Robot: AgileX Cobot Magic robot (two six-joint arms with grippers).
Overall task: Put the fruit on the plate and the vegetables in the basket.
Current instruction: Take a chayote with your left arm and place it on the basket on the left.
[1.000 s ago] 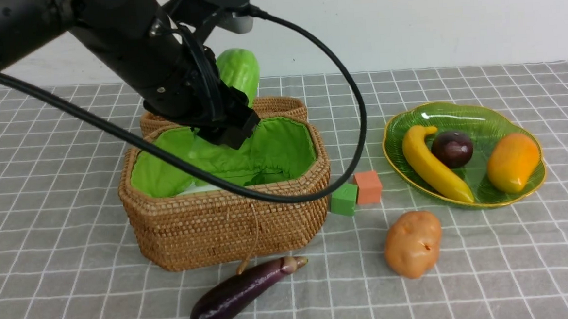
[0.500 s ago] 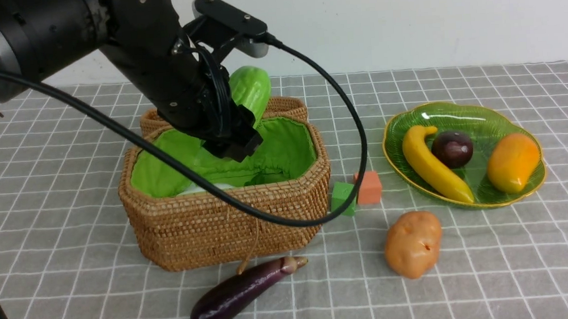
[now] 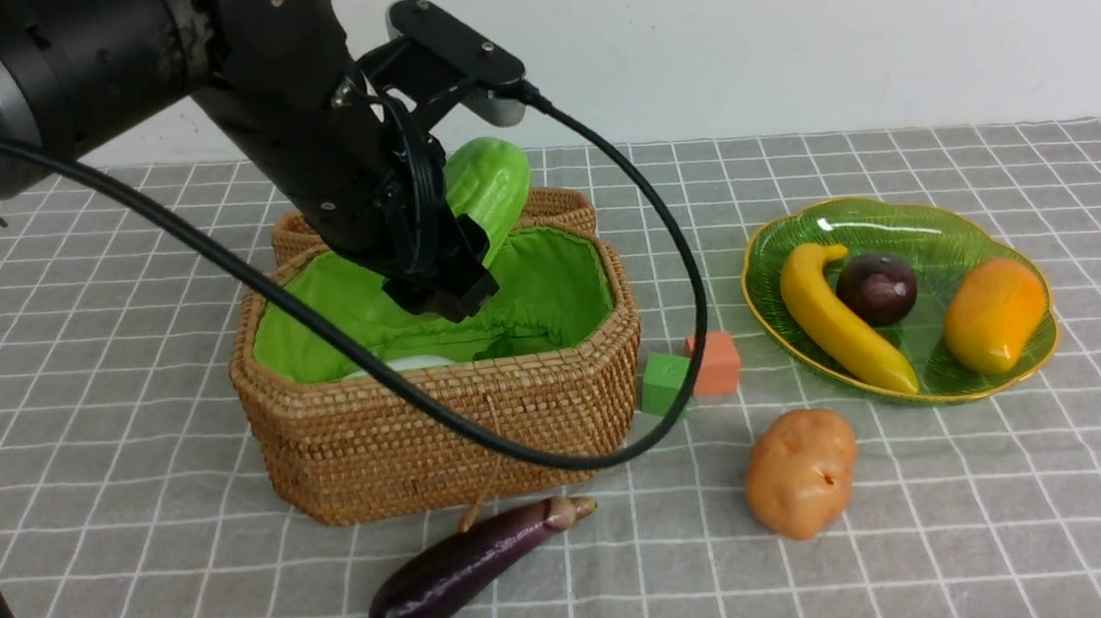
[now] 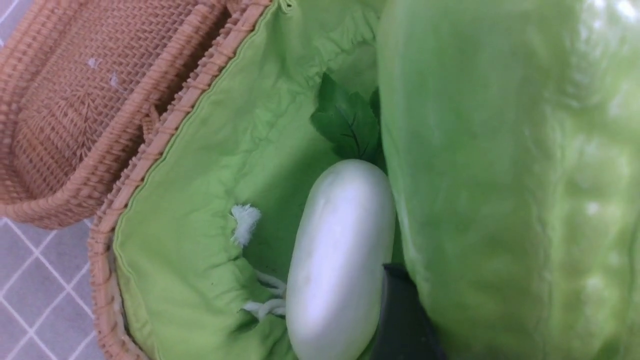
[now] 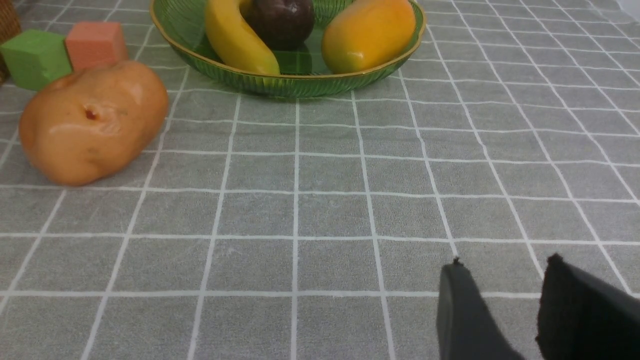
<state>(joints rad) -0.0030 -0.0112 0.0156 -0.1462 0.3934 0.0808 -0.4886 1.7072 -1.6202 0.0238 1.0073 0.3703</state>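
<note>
One cucumber (image 3: 489,182) clamped in left gripper (image 3: 444,296) over basket (image 3: 444,428); right gripper (image 5: 504,262) slightly parted, empty.

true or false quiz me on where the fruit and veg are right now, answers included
1. The left gripper holds the cucumber above the basket. True.
2. The radish lies outside the basket. False: the radish lies inside it, on the green lining.
3. The banana, plum and mango all sit on the plate. True.
4. The eggplant is in the basket. False: the eggplant lies on the tablecloth in front of it.
5. The right gripper grips the potato. False: the right gripper is open and empty; the potato lies free on the tablecloth.
</note>
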